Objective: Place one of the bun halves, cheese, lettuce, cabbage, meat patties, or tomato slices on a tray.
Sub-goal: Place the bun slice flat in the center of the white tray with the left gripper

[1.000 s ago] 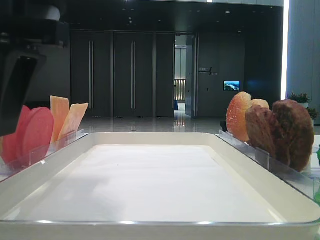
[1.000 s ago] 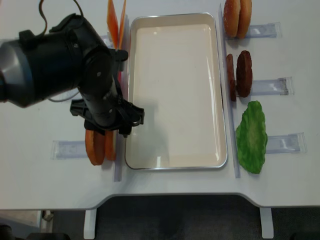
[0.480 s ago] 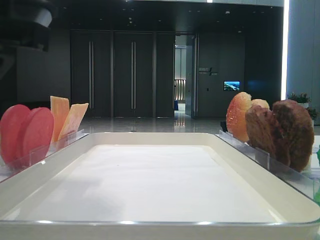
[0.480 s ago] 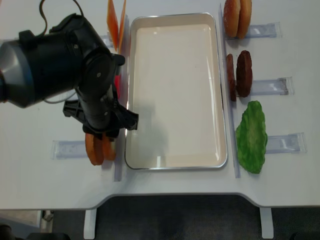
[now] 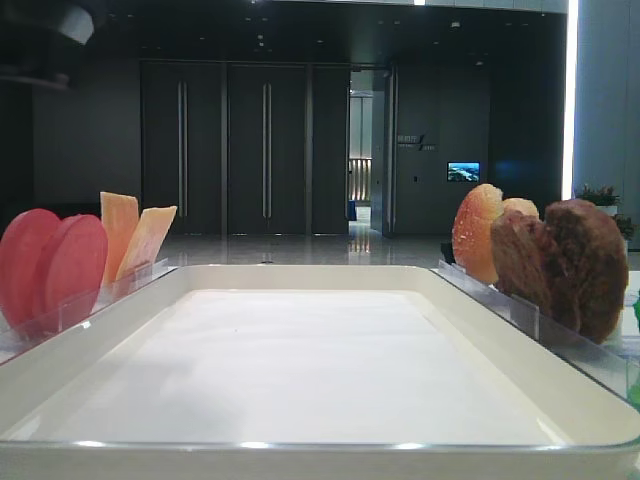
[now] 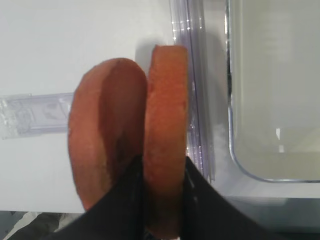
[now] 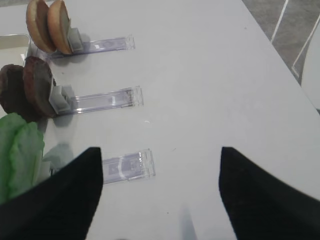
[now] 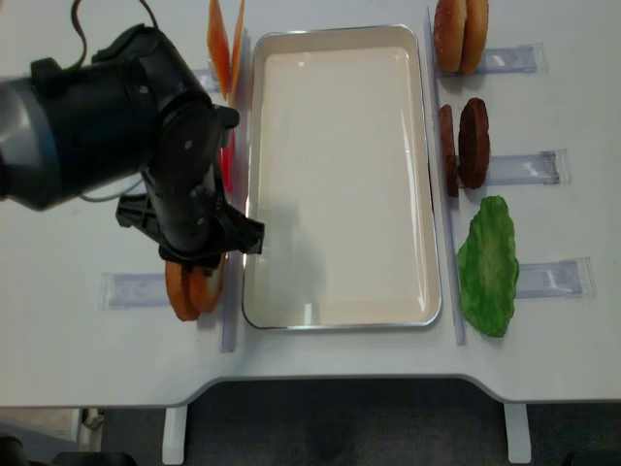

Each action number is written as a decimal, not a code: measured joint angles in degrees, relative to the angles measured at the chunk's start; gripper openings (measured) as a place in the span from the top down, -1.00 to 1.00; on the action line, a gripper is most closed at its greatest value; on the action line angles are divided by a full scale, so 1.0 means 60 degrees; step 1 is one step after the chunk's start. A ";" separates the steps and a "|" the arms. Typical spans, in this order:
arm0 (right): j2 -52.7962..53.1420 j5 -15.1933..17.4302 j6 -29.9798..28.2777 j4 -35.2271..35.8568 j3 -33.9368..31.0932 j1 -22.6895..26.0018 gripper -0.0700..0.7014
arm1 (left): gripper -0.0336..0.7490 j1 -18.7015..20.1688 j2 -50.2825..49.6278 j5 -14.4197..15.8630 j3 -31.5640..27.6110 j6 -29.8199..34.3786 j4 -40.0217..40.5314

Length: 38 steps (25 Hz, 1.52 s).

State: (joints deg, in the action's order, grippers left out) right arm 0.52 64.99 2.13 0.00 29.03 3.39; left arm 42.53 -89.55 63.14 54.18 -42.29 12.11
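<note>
Two golden-orange bun halves stand on edge in a clear holder left of the white tray (image 6: 232, 130). My left gripper (image 6: 162, 200) is shut on the bun half (image 6: 166, 105) nearest the tray, one black finger on each face. The other bun half (image 6: 102, 135) leans against it. From above, the bulky left arm (image 8: 155, 155) covers that gripper, and the bun pair (image 8: 189, 291) peeks out below it. The tray floor (image 8: 340, 175) holds no food. My right gripper (image 7: 160, 200) hangs open over bare table beside the lettuce (image 7: 20, 155).
Cheese slices (image 8: 221, 44) and red tomato slices (image 5: 55, 265) stand along the tray's left side. On its right are more bun halves (image 8: 461, 34), meat patties (image 8: 464, 144) and lettuce (image 8: 488, 264), each with a clear holder (image 7: 127, 165). The table's front edge is near.
My left gripper has closed from wide open onto the bun half nearest the tray. The left arm shifted slightly left and settled over the bun pair. The right gripper's earlier position is not shown.
</note>
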 joint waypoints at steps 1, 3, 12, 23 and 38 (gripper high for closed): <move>0.0000 0.0000 0.0000 0.0000 0.0000 0.0000 -0.40 | 0.59 0.0000 0.0074 0.0152 0.0000 0.0000 -0.0005; 0.0000 0.0000 0.0000 0.0000 0.0000 0.0000 -0.40 | 0.59 0.0000 0.0204 0.0354 0.0000 0.0000 -0.0005; 0.0000 0.0000 0.0000 0.0000 0.0000 0.0000 -0.40 | 0.59 0.0000 0.0883 0.0888 0.0311 0.0000 -0.0052; 0.0000 0.0000 0.0000 0.0000 0.0000 0.0000 -0.40 | 0.59 0.0000 0.0974 0.0928 0.1364 0.0418 -0.0776; 0.0000 0.0000 0.0000 0.0000 0.0000 0.0000 -0.40 | 0.59 -0.0315 0.0517 -0.3108 0.1492 0.2662 -0.4225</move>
State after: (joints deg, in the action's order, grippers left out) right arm 0.52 64.99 2.13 0.00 29.03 3.39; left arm 40.64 -86.45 44.50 63.13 -26.32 -13.24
